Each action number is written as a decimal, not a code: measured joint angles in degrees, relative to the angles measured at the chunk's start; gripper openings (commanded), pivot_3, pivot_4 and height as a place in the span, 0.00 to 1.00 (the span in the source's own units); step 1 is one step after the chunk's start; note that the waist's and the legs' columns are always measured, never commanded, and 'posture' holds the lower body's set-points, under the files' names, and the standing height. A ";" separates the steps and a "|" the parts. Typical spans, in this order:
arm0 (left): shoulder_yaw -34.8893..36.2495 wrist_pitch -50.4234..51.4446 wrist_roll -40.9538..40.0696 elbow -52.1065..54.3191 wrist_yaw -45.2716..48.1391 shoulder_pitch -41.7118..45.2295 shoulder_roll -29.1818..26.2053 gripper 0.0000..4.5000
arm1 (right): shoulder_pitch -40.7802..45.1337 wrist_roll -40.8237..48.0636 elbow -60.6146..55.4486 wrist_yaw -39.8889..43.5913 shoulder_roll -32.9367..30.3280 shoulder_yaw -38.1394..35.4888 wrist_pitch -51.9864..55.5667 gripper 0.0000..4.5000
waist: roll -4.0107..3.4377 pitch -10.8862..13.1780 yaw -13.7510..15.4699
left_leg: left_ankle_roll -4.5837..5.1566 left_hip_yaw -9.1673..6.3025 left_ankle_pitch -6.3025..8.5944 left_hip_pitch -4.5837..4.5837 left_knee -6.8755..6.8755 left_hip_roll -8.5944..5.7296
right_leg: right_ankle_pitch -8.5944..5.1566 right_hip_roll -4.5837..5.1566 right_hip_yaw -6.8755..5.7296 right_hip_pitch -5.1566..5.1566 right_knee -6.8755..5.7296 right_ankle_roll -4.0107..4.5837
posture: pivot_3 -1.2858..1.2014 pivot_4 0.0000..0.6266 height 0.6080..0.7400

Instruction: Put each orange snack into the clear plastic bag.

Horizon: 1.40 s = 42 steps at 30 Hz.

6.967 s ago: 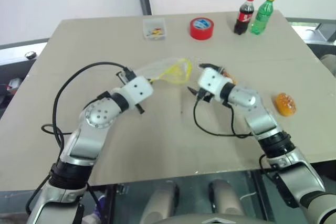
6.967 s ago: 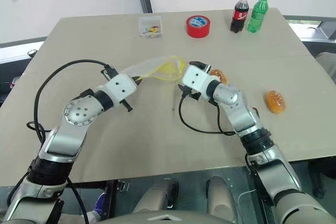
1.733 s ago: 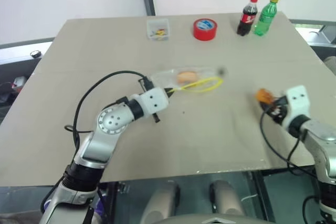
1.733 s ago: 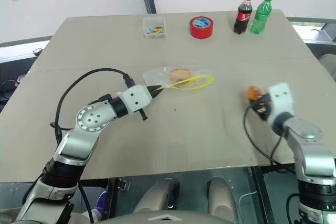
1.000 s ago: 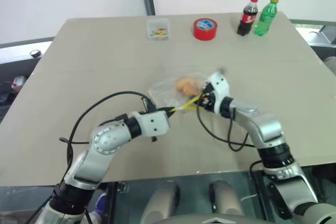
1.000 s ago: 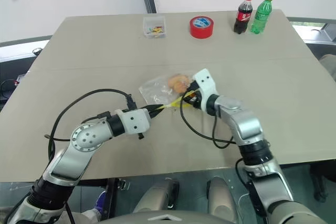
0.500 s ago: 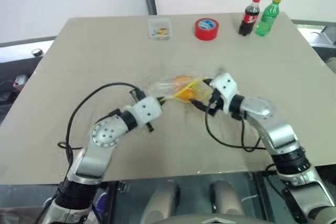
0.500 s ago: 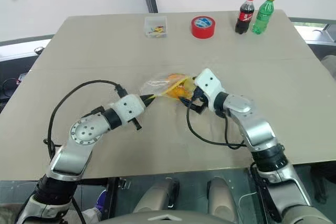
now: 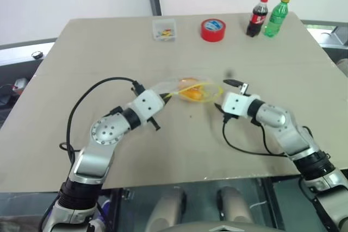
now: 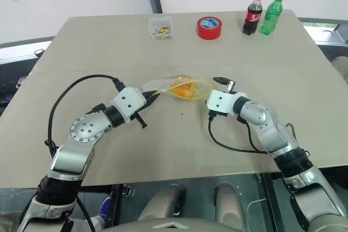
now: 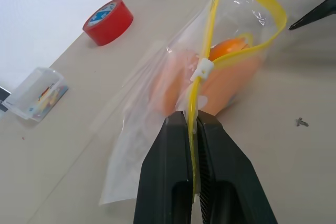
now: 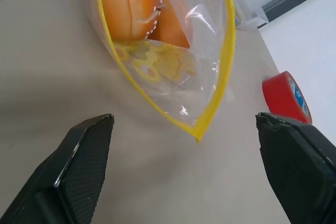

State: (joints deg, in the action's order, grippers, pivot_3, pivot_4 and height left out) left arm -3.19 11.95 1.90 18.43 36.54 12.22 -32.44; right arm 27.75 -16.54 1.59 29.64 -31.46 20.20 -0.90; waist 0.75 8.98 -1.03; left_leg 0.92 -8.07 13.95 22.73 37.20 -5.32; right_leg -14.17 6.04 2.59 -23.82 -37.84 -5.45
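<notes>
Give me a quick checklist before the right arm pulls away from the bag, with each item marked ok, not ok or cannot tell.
1. Both orange bun-like snacks inside the floppy clear plastic bag: ok.
2. Left claw shut on the bag's yellow closure strip: ok.
3. Right claw open, holding nothing: ok.
4. Right claw's fingers apart from the bag's mouth: ok.
5. Bag mouth sealed: not ok, the strip gapes.
6. Red tape roll away from both arms: ok.
</notes>
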 measured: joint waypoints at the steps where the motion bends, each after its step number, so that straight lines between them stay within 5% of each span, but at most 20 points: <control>1: 0.01 0.00 0.00 0.03 0.00 0.00 -0.06 0.00 | 0.66 -0.55 0.98 -0.13 0.49 0.13 -1.06 0.73 | 0.00 0.00 0.00 | 0.00 0.00 0.00 0.00 0.00 0.00 | 0.00 0.00 0.00 0.00 0.00 0.00 | 0.52 0.24 1.00; 7: 0.18 -0.41 0.15 0.70 -0.09 -0.31 -0.78 0.00 | 2.54 -3.03 4.85 -1.23 1.88 0.18 -5.16 0.07 | 0.00 0.00 0.09 | 0.00 -0.03 0.00 0.00 0.00 0.00 | 0.00 0.00 -0.02 0.00 0.01 0.00 | 0.52 0.24 1.00; 19: 0.51 0.00 -1.44 1.95 -0.10 -1.41 -0.75 0.00 | 2.55 -5.99 8.42 -1.66 2.00 0.03 -8.02 0.07 | 0.00 0.00 0.04 | 0.00 -0.02 0.00 0.00 -0.01 0.00 | 0.00 -0.01 -0.01 0.00 0.01 0.00 | 0.52 0.24 1.00; 22: 0.62 0.03 -1.71 2.28 -0.10 -1.42 -0.75 0.00 | 2.55 -5.90 8.47 -1.28 1.90 -0.30 -8.07 0.27 | 0.00 0.00 0.04 | 0.00 -0.02 0.00 0.00 -0.01 0.00 | 0.00 -0.01 -0.01 0.00 0.01 0.00 | 0.52 0.24 1.00; 23: 0.62 0.03 -1.84 2.36 -0.10 -1.42 -0.76 0.00 | 2.55 -6.00 8.52 -1.50 1.90 -0.55 -8.11 0.41 | 0.00 0.00 0.05 | 0.00 -0.02 0.00 0.00 -0.01 0.00 | 0.00 -0.01 -0.01 0.01 0.01 0.00 | 0.52 0.24 1.00; 33: 0.62 0.04 -2.04 2.37 -0.10 -1.42 -0.94 0.00 | 3.10 -8.25 9.57 -3.83 2.63 -0.67 -8.95 0.46 | 0.00 0.00 0.04 | 0.00 -0.02 0.00 0.00 -0.01 0.00 | 0.00 -0.01 -0.01 0.00 0.01 0.00 | 0.52 0.24 1.00; 39: 0.62 0.10 -2.09 2.46 -0.10 -1.42 -0.97 0.00 | 3.58 -8.80 10.93 -4.51 2.87 -0.67 -9.90 0.01 | 0.00 0.00 0.00 | 0.00 -0.02 0.00 0.00 -0.01 0.00 | 0.00 -0.01 -0.01 0.00 0.01 0.01 | 0.52 0.24 1.00; 42: 0.68 0.21 -2.10 2.84 -0.10 -1.42 -0.98 0.00 | 4.00 -8.79 10.96 -4.57 3.00 -0.67 -10.46 0.01 | 0.00 0.00 0.01 | 0.00 -0.02 0.00 0.00 -0.01 0.00 | 0.00 -0.01 -0.01 0.00 0.01 0.01 | 0.52 0.24 1.00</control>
State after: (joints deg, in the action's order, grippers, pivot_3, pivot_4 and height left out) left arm -2.51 12.16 -0.20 21.27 36.44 10.79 -33.42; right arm 31.75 -25.33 12.56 25.07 -28.46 19.53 -11.36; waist 0.75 8.98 -1.01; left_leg 0.92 -8.09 13.95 22.73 37.20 -5.32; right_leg -14.17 6.03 2.59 -23.81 -37.83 -5.45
